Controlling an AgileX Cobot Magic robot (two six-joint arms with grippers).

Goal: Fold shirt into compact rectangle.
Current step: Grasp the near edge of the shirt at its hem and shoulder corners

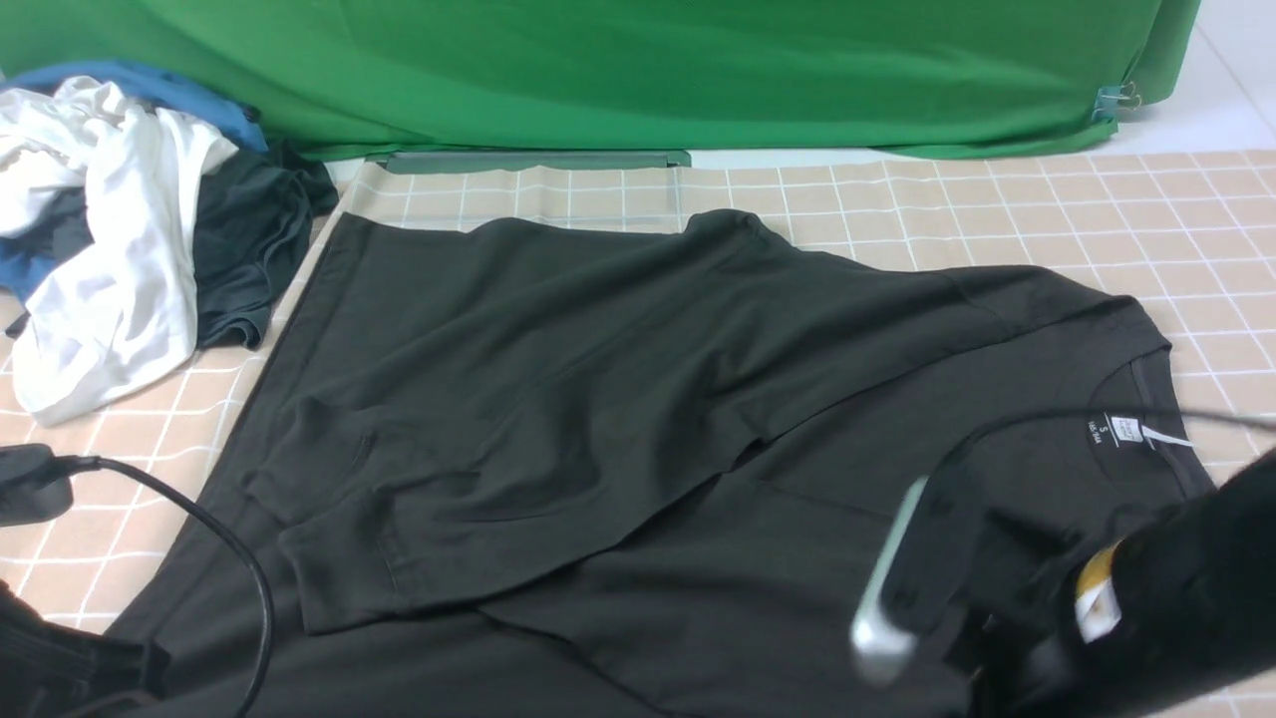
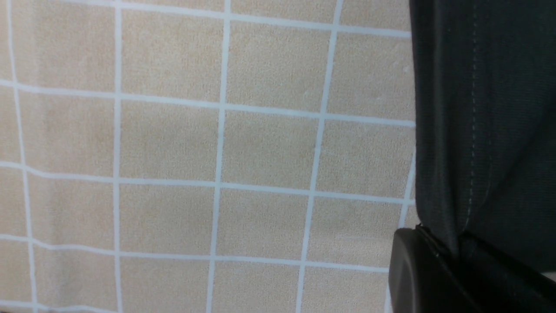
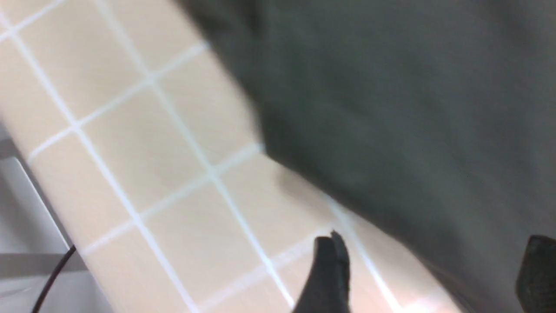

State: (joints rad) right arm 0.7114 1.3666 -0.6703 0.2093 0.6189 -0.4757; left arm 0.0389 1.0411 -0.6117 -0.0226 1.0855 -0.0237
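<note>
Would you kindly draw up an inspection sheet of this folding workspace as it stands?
Surface: beige white-gridded tablecloth, lying flat.
Job's things: large black long-sleeved shirt spread out, one sleeve folded across its body, white neck label showing.
Clutter: heap of white, blue and dark grey-teal garments at far left, beside the shirt.
Grippers: left gripper shut on the shirt's stitched edge; right gripper open, holding nothing.
Cables: black cable curving by the shirt's near-left corner.
Surroundings: green fabric backdrop behind the table.
</note>
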